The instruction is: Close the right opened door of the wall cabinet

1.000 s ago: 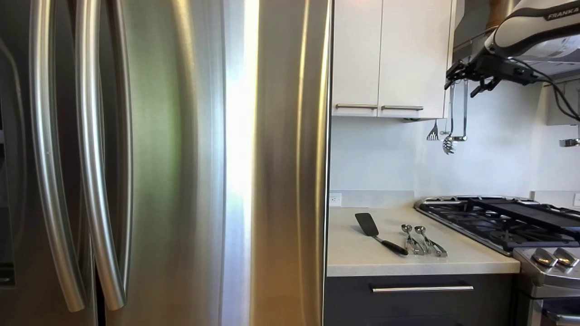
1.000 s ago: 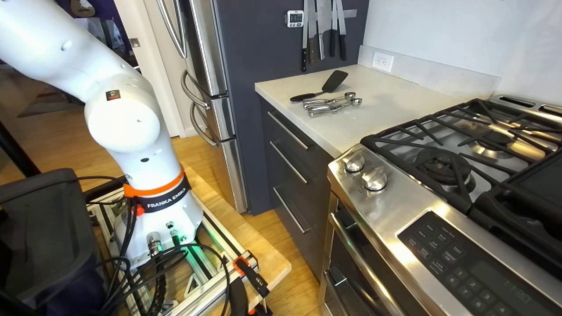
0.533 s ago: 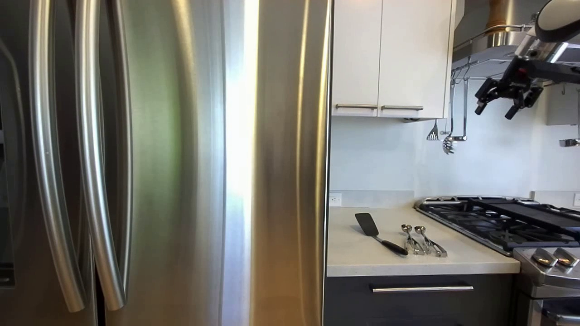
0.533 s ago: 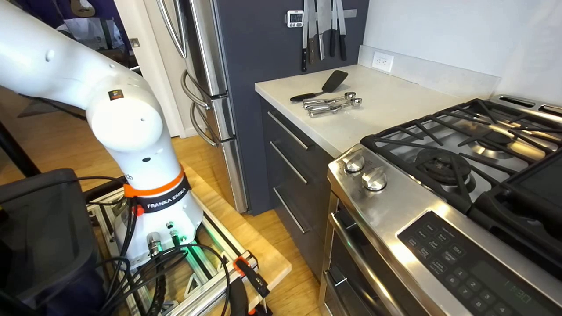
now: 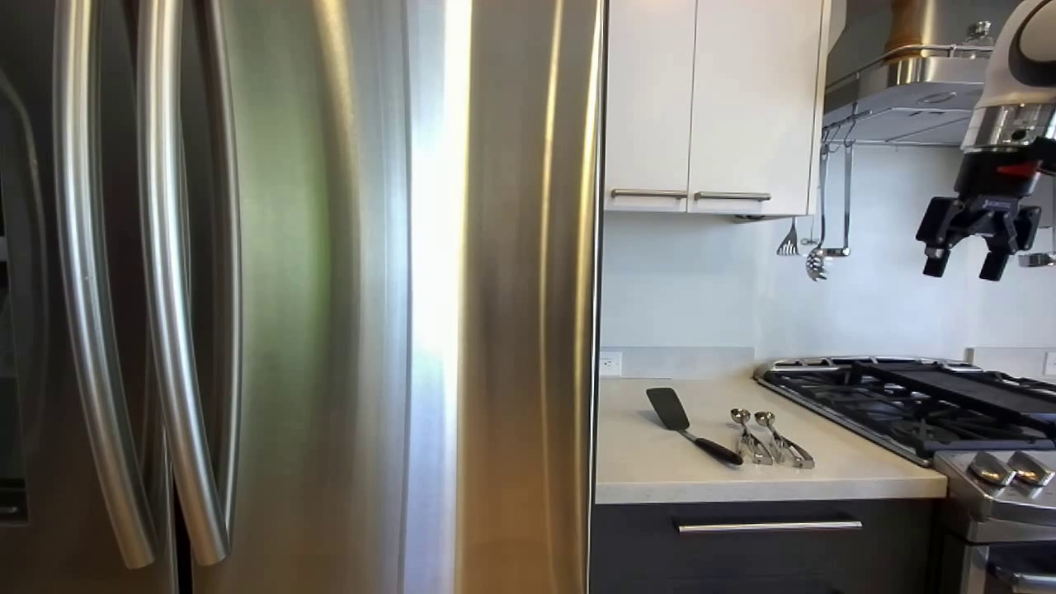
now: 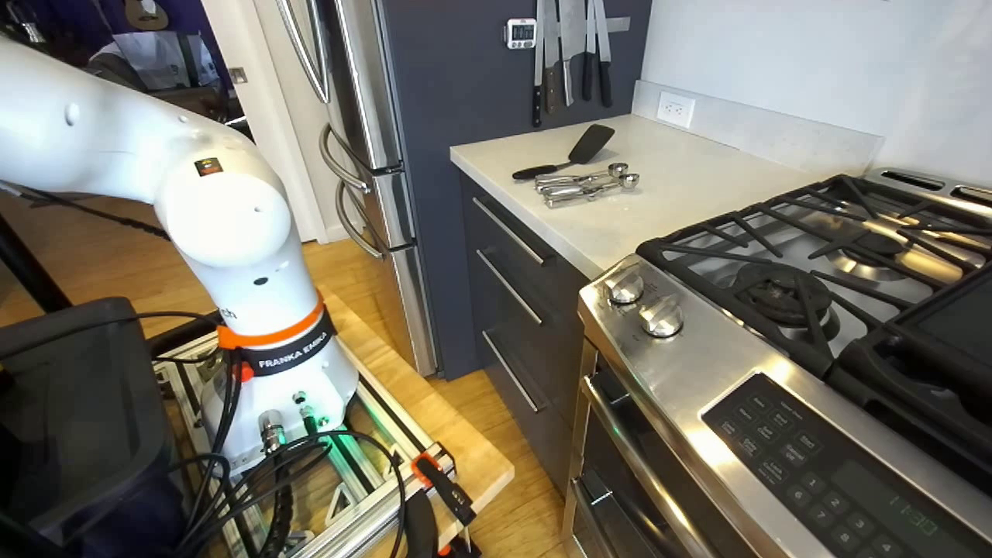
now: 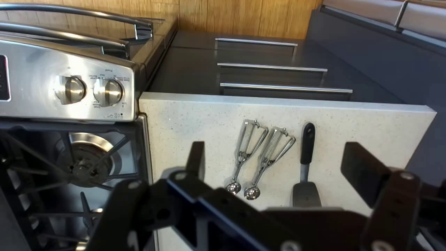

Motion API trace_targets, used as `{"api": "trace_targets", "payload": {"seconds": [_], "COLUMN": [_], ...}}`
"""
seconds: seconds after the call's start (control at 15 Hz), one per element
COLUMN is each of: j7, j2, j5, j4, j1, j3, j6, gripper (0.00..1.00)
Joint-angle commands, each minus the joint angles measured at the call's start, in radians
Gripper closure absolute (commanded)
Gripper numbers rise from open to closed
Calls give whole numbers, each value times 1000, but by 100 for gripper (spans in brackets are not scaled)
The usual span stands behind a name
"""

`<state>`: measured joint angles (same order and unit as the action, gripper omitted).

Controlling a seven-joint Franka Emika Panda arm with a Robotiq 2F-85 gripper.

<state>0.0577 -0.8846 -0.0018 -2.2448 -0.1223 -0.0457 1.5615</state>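
Observation:
The white wall cabinet shows at the upper right of an exterior view. Its right door [image 5: 752,107] and left door [image 5: 648,99] both look shut, level with each other. Each has a metal bar handle at its lower edge; the right door's handle [image 5: 733,196] is whole in view. The tops of the doors are cut off. My gripper [image 5: 964,271] points down, to the right of the cabinet and apart from it. It is open with nothing between its fingers. In the wrist view the gripper [image 7: 275,155] is spread wide above the counter. The cabinet is not in the wrist view.
On the white counter [image 5: 858,478] lie a black spatula [image 7: 307,146] and two metal scoops [image 7: 273,153]. A gas stove [image 6: 775,294] adjoins it. Utensils [image 5: 817,264] hang beside the cabinet below the range hood [image 5: 916,99]. A steel fridge [image 5: 511,330] stands left.
The gripper has swung from pointing sideways near the cabinet's right edge to pointing down, moving right and lower. The upper arm has tilted lower. The cabinet doors have not moved.

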Motion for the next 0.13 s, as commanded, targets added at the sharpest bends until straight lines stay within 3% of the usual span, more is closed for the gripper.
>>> {"api": "trace_targets", "payload": {"seconds": [0.0, 0.07], "j7": [5, 4], "j2": [-7, -10], "j5": [-5, -5], "j4": [-5, -9], "j1": [11, 11], "j3": [-2, -2], "j6": [-2, -2], "gripper": [0, 0]}}
